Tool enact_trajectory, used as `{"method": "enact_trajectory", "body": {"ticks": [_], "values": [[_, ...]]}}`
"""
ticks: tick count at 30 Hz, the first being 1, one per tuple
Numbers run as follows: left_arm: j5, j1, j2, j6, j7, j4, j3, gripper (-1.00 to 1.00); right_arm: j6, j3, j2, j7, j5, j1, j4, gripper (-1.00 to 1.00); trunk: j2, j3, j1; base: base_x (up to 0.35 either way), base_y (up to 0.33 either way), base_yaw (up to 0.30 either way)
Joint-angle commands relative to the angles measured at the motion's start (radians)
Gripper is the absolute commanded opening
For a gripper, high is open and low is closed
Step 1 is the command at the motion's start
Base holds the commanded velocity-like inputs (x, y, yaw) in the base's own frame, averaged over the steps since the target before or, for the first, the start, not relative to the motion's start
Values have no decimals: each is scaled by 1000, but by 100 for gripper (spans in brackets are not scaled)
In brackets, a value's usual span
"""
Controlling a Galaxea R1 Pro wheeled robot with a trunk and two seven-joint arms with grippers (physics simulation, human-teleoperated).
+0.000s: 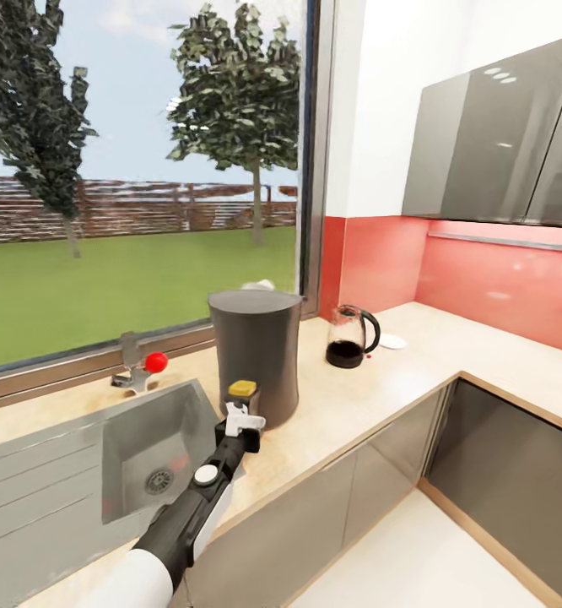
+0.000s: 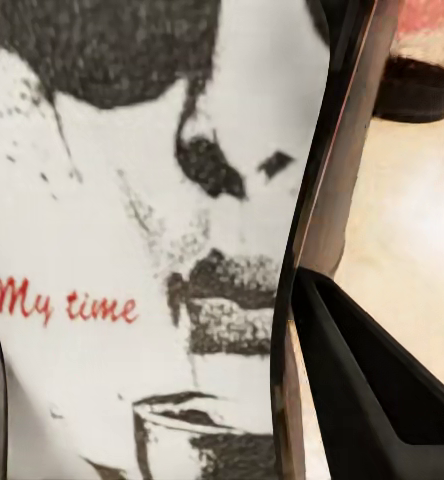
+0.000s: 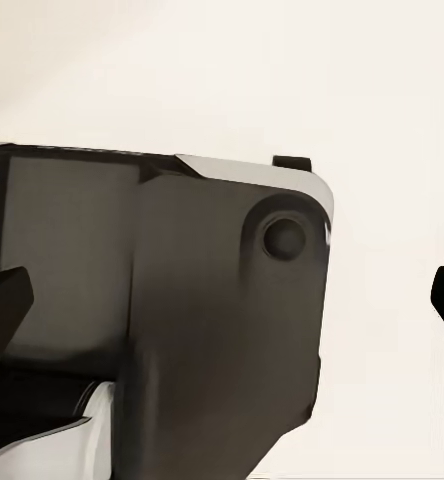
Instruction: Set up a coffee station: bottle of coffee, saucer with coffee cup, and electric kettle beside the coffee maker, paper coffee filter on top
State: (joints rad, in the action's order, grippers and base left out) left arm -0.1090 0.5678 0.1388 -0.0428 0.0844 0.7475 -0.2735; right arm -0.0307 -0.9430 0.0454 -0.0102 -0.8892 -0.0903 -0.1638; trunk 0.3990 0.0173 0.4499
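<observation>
The left pincer (image 1: 243,415) is clamped on the bottle of coffee (image 1: 242,393), whose white label fills the space between its fingers (image 2: 382,400) in the left wrist view. Judging by the task, it is held low over the table (image 1: 374,397) to be set down beside the coffee maker (image 1: 255,355), at about its 7 o'clock. The bottle stands upright, yellow lid up. The electric kettle (image 1: 351,336) and saucer (image 1: 391,341) lie at the coffee maker's 2 o'clock. I cannot tell whether the right pincer is open.

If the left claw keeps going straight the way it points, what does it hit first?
Probably the tall dark grey coffee maker: the left claw, shut on the yellow-lidded coffee jar, points at its base. The gap is unclear.
</observation>
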Motion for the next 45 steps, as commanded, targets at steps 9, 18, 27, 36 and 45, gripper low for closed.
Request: {"method": "enact_trajectory", "body": {"ticks": [9,18,27,36,45], "values": [[-25,-16,1,-62,8,-38,-6,-100,-3,-8,0,-1,-11,0,0,100,1,0,0,-41,-44,0],[-27,-16,2,-65,8,-55,-6,-100,-3,-8,0,-1,-11,0,0,100,1,0,0,35,-15,0],[-27,-17,2,-74,8,-81,-6,-100,-3,-8,0,-2,-10,0,0,100,1,0,0,46,-26,0],[-28,-17,2,-150,8,-134,-6,-100,-3,-8,-1,-2,-10,0,0,100,1,0,0,41,-16,0],[-28,-17,2,-153,8,-136,-6,-100,-3,-8,-1,-2,-10,0,1,100,1,0,0,33,-15,0]]}}
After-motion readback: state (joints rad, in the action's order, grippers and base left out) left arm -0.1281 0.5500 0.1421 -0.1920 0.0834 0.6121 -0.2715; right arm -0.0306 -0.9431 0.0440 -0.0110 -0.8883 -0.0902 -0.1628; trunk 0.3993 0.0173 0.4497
